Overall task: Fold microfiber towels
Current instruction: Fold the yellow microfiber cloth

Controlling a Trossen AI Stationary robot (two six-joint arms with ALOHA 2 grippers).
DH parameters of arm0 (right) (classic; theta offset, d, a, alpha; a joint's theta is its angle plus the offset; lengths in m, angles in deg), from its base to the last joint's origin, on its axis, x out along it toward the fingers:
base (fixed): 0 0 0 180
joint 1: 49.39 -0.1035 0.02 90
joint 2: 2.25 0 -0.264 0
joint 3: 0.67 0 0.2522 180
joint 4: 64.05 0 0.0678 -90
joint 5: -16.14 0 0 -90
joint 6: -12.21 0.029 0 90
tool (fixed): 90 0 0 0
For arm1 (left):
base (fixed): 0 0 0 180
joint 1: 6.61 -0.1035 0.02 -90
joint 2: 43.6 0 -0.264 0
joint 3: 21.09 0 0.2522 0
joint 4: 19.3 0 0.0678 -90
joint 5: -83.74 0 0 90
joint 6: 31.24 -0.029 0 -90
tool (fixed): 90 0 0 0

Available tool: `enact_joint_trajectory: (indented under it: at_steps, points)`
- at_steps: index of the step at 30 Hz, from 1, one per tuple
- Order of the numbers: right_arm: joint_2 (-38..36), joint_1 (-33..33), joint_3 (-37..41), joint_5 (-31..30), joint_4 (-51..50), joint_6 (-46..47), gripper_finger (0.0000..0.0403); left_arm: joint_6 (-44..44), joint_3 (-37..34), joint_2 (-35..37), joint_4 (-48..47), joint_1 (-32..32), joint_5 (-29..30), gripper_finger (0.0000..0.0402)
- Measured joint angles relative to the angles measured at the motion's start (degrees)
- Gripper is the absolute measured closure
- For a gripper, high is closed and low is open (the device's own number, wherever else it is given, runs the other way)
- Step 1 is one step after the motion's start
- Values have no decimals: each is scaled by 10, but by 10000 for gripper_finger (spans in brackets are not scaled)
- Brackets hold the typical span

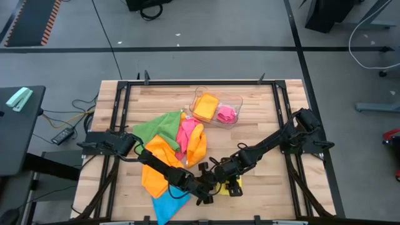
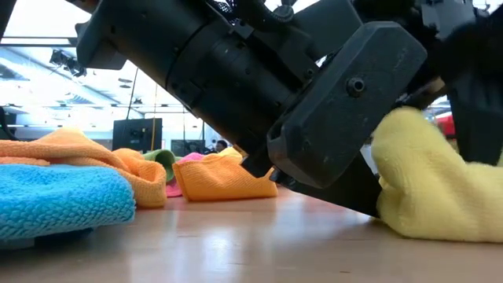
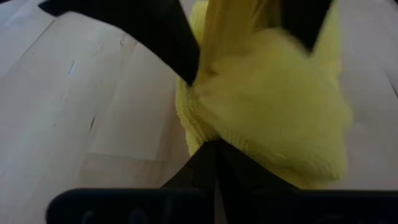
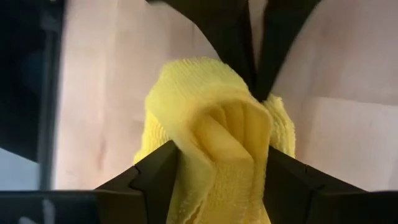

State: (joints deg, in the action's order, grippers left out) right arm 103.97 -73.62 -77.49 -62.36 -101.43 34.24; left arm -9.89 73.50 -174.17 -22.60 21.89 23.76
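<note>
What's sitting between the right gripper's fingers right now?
The yellow towel fills the gap between the right gripper fingers, as the right wrist view shows. The left gripper pinches the same towel from the opposite side.

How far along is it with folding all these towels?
Early to midway, by the look of it. Two folded towels, orange and pink, sit in the clear tray. The yellow towel is bunched between both hands: the left hand pinches it, the right hand stands open around it. Green, orange, pink and blue ones lie crumpled.
</note>
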Motion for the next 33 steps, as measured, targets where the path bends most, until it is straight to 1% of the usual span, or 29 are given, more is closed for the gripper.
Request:
enact_joint_trajectory:
  at_steps: [5, 10, 13, 17, 22, 25, 29, 31, 33]
  points:
    - [0, 1, 5, -8, -1, -21, 192, -2, 0, 0, -3, 0, 0, 392]
    - [0, 1, 8, -33, -1, -54, 192, -3, 1, 0, -6, 0, 0, 387]
    - [0, 1, 31, -38, 37, -56, 192, -3, 1, 0, -7, 0, 0, 378]
    - [-2, -5, 74, -41, 100, -53, 192, -4, 1, 0, -10, 1, 0, 380]
    - [-6, -6, 89, -44, 115, -37, 192, -27, 1, 2, -15, 7, 3, 392]
    - [-5, -7, 86, -44, 111, -36, 192, -43, 1, 22, -55, 10, 1, 392]
    - [-4, -7, 84, -46, 108, -38, 192, -38, 1, 56, -114, 12, 2, 379]
    - [-4, -8, 84, -46, 108, -38, 192, -34, 1, 67, -113, 14, 3, 374]
    - [-4, -8, 84, -46, 109, -36, 192, -37, 1, 72, -90, 19, 4, 372]
